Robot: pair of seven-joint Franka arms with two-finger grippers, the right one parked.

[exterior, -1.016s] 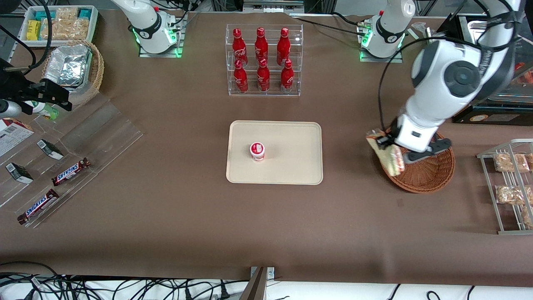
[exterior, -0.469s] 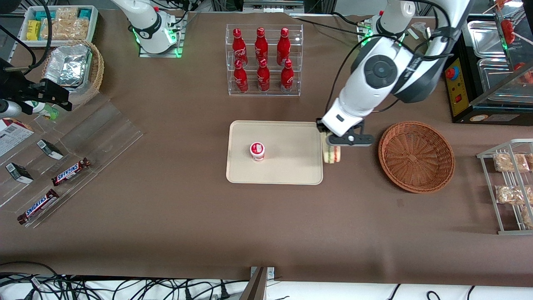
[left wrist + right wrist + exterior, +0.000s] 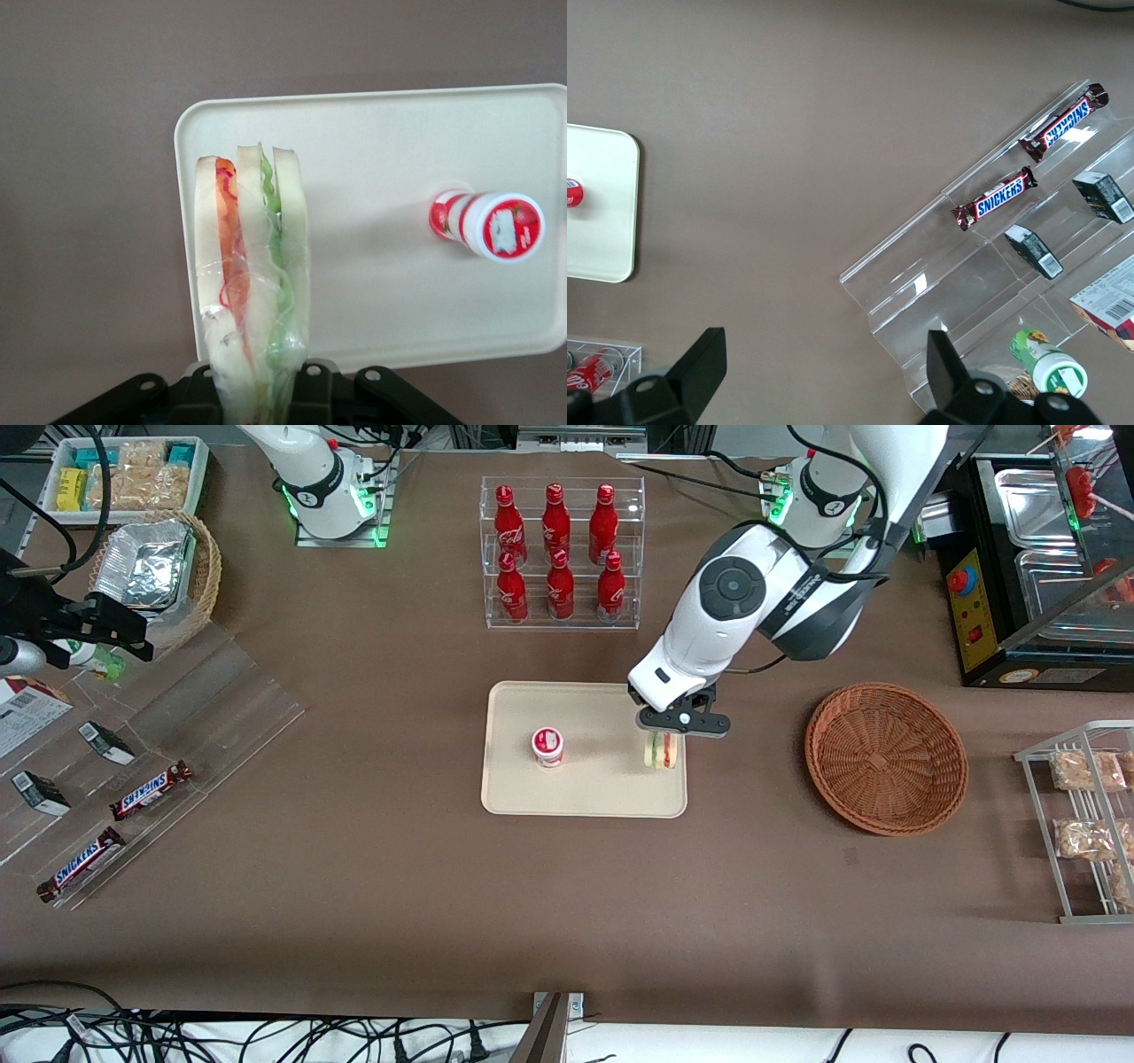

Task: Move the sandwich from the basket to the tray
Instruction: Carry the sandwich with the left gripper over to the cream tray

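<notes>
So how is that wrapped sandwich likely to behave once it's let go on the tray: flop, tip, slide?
The sandwich, gripped by the end effector over the tray, probably squashes easily: soft bread layers, loose filling. Held on its narrow edge, it will likely tip flat once released. The glossy clear wrap looks slippery, so it may slide on the smooth tray. The small pot stands clear of it.

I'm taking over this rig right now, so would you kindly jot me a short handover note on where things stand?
Gripper: shut on the sandwich, held on edge above the tray, at the tray's end nearest the basket.
Basket: holds nothing now.
Tray: also carries a small red-and-white cup.
Done: sandwich lifted out and carried over the tray.
Left: lower it, release, withdraw the arm.
</notes>
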